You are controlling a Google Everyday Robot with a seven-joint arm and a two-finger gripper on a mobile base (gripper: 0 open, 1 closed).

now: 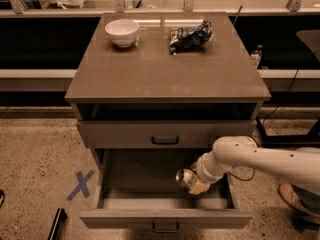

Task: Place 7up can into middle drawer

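Observation:
The middle drawer is pulled open at the bottom of the cabinet and shows its deep boxy tray. My white arm reaches in from the right. My gripper is inside the drawer's right half, opening around the 7up can. The can lies on its side, its silver end pointing left. It is low over the drawer floor; I cannot tell whether it touches it.
Above the open drawer is a shut flat drawer front with a black handle. On the cabinet top stand a white bowl and a dark blue snack bag. A blue tape X marks the floor at left.

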